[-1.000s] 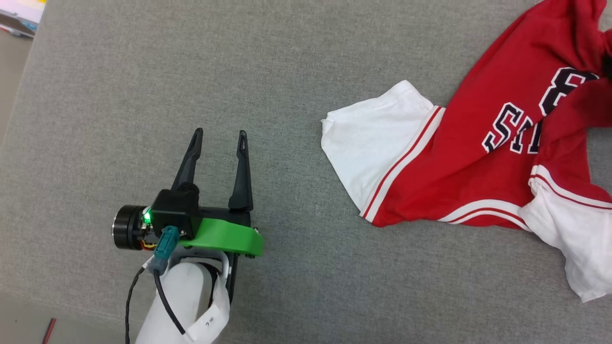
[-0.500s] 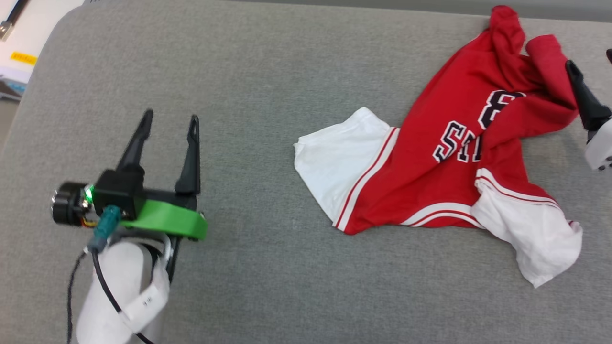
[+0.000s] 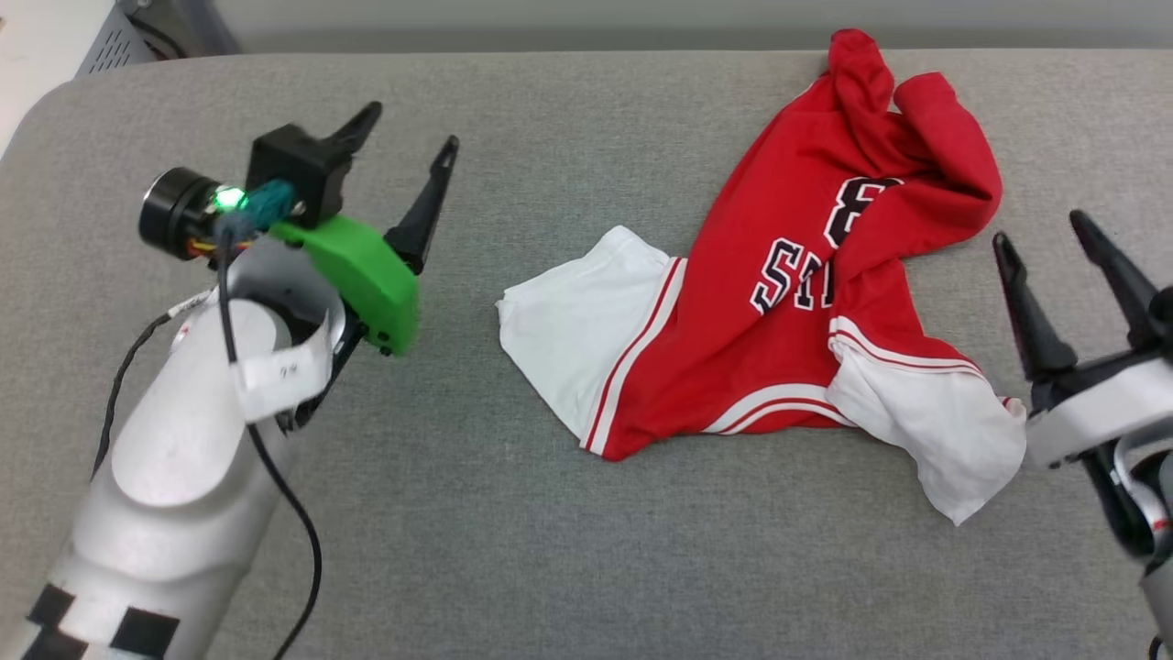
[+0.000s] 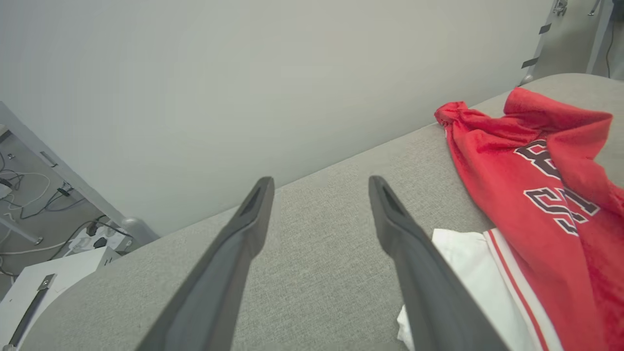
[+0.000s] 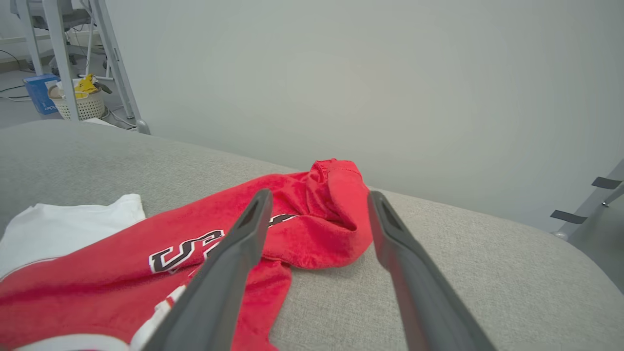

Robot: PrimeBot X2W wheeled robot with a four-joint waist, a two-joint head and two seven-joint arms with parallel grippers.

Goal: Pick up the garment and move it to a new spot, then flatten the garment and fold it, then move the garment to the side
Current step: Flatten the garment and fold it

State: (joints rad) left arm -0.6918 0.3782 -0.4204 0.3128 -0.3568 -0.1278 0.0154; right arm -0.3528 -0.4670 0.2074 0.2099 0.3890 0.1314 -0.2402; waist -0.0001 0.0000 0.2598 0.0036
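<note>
The shirt [image 3: 779, 367] is lying as soft, matt cloth, slightly fuzzy up close. The surface [image 3: 550, 550] is showing a coarse grey weave. The fingers [image 3: 1033, 321] are looking like matt dark plastic, the mount [image 3: 367, 275] is gleaming as smooth green plastic, and the forearm [image 3: 174, 477] is shining faintly, pale and smooth.

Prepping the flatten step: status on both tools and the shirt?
Left tool open, empty. Right tool open, empty. Garment crumpled on grey surface between them, unheld. Nothing in the way.

On the garment [image 3: 733, 385], black print w/ white outline is seen upside down, partly folded under; only an "S" is read. Marks on the arm tag [image 3: 279, 374] are illegible.
</note>
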